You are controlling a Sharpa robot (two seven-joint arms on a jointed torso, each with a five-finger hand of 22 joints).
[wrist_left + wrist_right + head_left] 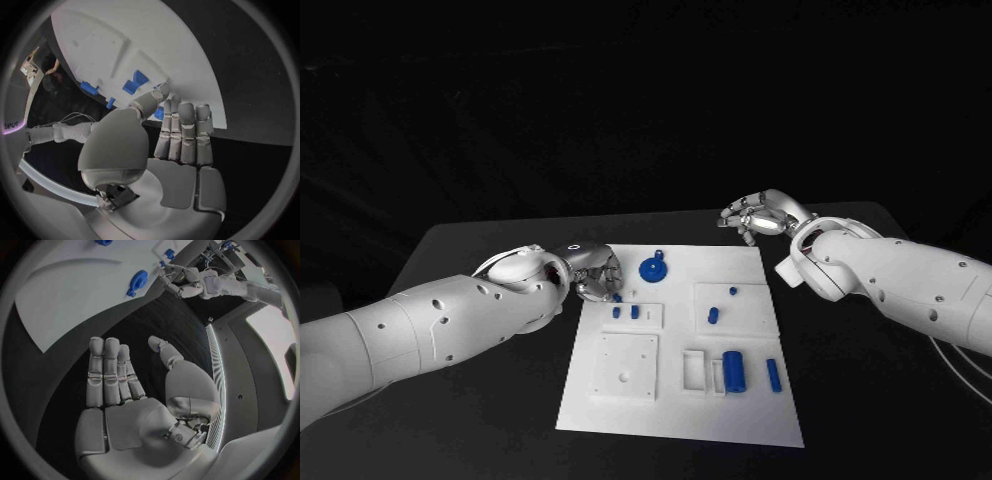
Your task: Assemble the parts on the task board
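The black table point(473, 260) carries the white task board point(682, 400) at its middle, and everything else is placed from that board. The left hand point(589, 270) hangs over the board's left edge near its far corner. In the left wrist view its fingers point(184, 132) lie straight and side by side with the thumb reaching toward the board edge; a small blue part point(159, 114) sits just behind the fingertips, and I cannot tell whether it is pinched or merely touched. The right hand point(762, 215) hovers off the board's far right corner, over bare table, fingers loosely curled in the head view; the right wrist view shows its palm flat, fingers extended and holding nothing. A round blue part point(653, 268) sits on the board's far end, just beside the left hand. A blue cylinder point(733, 372) lies nearer the robot, with a thin blue bar point(773, 375) just right of it.
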